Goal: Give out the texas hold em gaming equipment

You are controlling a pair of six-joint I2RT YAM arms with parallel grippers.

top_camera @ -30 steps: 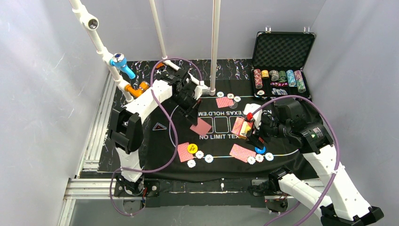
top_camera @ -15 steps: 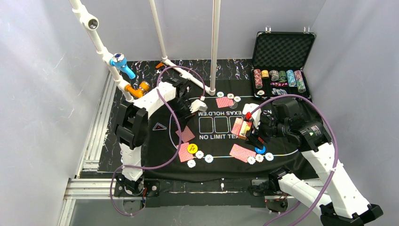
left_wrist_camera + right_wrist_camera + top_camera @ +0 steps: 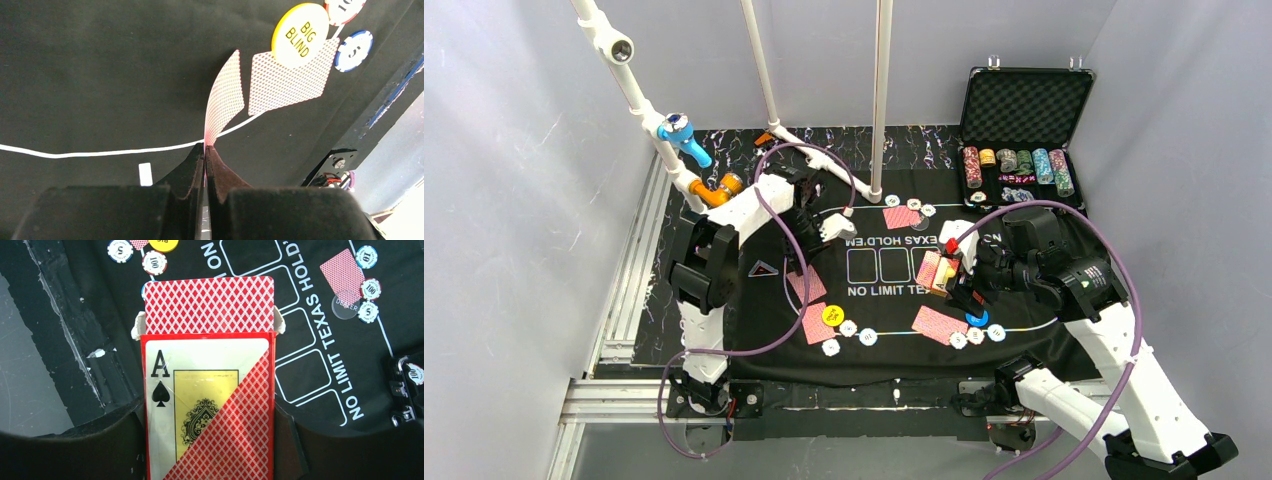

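Your left jaws are standing together, clamped on the near edge of one red-backed playing card (image 3: 225, 100). The card is standing on its edge and is bowing to one side. Its far end is reaching down to the black felt mat (image 3: 100, 75), just past the curved white line (image 3: 100, 151); whether it is really touching the felt, I cannot tell. Just beside it a second red-backed card (image 3: 290, 85) is lying flat. The yellow BIG BLIND button (image 3: 300, 29) is lying on the far corner of that flat card, and a blue-and-white chip (image 3: 354, 44) is lying near it on the felt.

Your right jaws are standing apart and are gripping a red card box (image 3: 210, 410) by its two long sides. The box is showing an ace of spades on its front. The deck (image 3: 210, 305) is sticking out of the open top, red backs up. The box is hanging above the right half of the mat, over the white "NO LIMIT TEXAS HOLD'EM" lettering (image 3: 320, 315).

At the far side of the mat, another red-backed card (image 3: 344, 275) is lying face down. The clear DEALER button (image 3: 345, 306) is lying just beside it, with three small chips near them. At the near side, in front of your right arm, two overlapping cards are lying. A blue button (image 3: 976, 318) and three pale chips (image 3: 976, 337) are lying just beside them.

The black case (image 3: 1024, 105) is standing open at the far right corner of the worktop.
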